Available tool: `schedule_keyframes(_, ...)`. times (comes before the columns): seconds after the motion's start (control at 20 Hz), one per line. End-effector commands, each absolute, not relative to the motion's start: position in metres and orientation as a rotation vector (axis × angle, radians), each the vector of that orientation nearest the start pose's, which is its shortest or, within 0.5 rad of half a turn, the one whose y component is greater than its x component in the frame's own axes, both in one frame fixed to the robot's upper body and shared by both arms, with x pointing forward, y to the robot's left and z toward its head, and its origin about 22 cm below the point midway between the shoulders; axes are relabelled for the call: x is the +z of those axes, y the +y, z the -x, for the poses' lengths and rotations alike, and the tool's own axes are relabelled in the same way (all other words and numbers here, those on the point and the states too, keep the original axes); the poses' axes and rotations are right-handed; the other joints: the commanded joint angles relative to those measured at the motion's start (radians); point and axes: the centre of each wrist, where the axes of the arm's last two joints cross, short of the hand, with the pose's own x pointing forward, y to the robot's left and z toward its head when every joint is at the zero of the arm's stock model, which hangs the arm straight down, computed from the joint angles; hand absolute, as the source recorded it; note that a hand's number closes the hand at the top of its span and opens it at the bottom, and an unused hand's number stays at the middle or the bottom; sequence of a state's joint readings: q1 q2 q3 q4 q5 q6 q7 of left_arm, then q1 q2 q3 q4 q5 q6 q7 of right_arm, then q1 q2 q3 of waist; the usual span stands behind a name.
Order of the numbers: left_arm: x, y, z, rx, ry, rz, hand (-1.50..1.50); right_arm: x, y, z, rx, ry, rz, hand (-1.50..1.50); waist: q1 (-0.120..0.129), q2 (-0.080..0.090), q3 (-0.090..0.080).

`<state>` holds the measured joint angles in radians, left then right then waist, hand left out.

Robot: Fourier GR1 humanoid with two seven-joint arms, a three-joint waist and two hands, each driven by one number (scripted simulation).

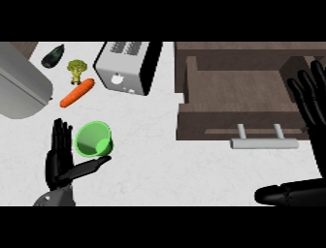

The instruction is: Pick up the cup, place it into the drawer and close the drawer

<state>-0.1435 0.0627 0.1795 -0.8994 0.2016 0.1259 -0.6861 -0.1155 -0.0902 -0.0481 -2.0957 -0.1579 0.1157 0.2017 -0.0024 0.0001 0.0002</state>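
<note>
A: Entry, head view. Cup [93, 139] loc?

B: Green cup, upright on white counter [158, 160], left-centre, mouth facing up toward cam. Not in drawer [230, 94].

A: L hand [62, 162]?

B: Near-left, palm beside the cup. Fingers straight, pointing far, just left of cup rim. Thumb stretched out to the right, under cup's near edge; looks touching or nearly so, can't confirm contact. Nothing curled round the cup, so no grasp.

A: R hand [322, 116]?

B: Right edge, big in frame. Fingers straight & spread, pointing far, overlapping drawer's right side in the view. Thumb sticks out left at near-right. Holds nothing.

A: Drawer state?

B: Pulled out, dark wood, inside visible, nothing seen in it. Grey bar handle [263, 141] on near front panel, pokes over the counter.

A: Other items?

B: Far-left group: toaster [128, 65], silver w/ black side, left of the drawer. Carrot [78, 92] lying diagonal just near-left of toaster. Broccoli [76, 69] just beyond the carrot. Dark oblong veg [53, 55] at far-left, type unclear. Large grey rounded object [8, 82] at left edge, can't ID. All well apart from cup except carrot, which is nearest.
</note>
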Motion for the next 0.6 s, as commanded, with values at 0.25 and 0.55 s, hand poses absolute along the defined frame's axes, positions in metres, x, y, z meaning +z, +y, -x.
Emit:
schedule_keyframes(0.25,-0.134,0.263,-0.252,0.277,-1.69,-0.191,-1.5,0.14,-0.241,-0.234,0.149,-2.008,-0.149,-1.5,0.0,0.001,0.0)
schedule_keyframes(0.55,-0.132,0.266,-0.242,0.315,-1.729,-0.137,-1.5,0.154,-0.242,-0.226,0.137,-2.014,-0.174,-1.5,0.002,-0.001,0.0)
